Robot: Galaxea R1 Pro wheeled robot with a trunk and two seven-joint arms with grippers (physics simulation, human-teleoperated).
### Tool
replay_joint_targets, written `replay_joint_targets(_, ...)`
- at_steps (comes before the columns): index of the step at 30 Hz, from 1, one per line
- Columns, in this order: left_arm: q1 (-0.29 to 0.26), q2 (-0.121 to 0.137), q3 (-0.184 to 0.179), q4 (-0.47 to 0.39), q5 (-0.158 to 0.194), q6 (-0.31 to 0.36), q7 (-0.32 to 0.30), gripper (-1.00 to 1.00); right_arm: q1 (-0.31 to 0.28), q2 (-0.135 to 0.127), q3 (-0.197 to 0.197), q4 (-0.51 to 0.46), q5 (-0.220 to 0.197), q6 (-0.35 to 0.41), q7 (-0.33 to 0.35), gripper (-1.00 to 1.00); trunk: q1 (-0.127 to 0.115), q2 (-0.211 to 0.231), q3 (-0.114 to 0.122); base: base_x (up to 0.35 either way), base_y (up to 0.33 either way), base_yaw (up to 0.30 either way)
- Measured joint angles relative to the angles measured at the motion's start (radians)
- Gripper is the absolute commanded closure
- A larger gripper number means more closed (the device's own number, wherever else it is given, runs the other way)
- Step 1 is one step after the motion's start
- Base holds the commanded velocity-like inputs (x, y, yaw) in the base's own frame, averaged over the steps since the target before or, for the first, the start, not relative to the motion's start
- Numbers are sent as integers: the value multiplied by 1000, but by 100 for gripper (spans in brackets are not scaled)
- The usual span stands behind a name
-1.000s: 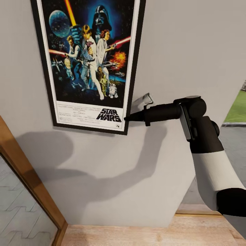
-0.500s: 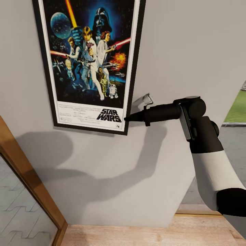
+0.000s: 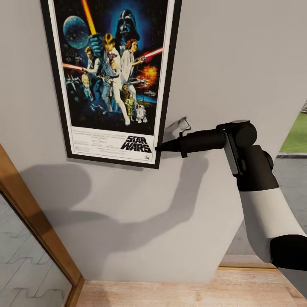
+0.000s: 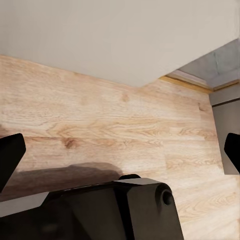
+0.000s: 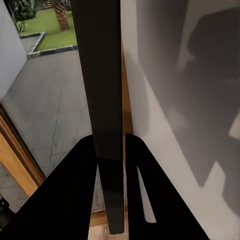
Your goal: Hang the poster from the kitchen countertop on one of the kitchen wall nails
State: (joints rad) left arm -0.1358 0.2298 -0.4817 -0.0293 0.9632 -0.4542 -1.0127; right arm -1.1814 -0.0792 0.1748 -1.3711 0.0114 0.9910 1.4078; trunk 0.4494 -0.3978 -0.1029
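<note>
Poster (image 3: 113, 79) flat on grey wall (image 3: 238, 64), slightly tilted. Compared with a second ago it sits a hair more upright, no change in last half second, so looks settled; guessing nail caught, release next.

Left tool (image 4: 120, 150) down low over wood floor (image 4: 100, 120), fingers spread wide, empty.

Right tool (image 3: 158, 148) pinching poster's lower right frame edge, right arm reaching in sideways, elbow bent, no movement.

A: How was the light?
B: Even and bright; the pale grey wall (image 3: 238, 64) carried soft, broad shadows below the black-framed colourful film poster (image 3: 111, 76) and the black-and-white right arm (image 3: 256, 187).
A: Any blur?
B: Renders were crisp, without glare; the light wooden floor (image 4: 100, 125) held one dark shadow.
</note>
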Motion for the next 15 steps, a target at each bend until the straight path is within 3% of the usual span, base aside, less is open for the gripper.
replay_joint_targets(15,0,0,1,0,0,0,-1,-100,0,0,0,0,0,-1,0,100,0,0,0,0,0,0)
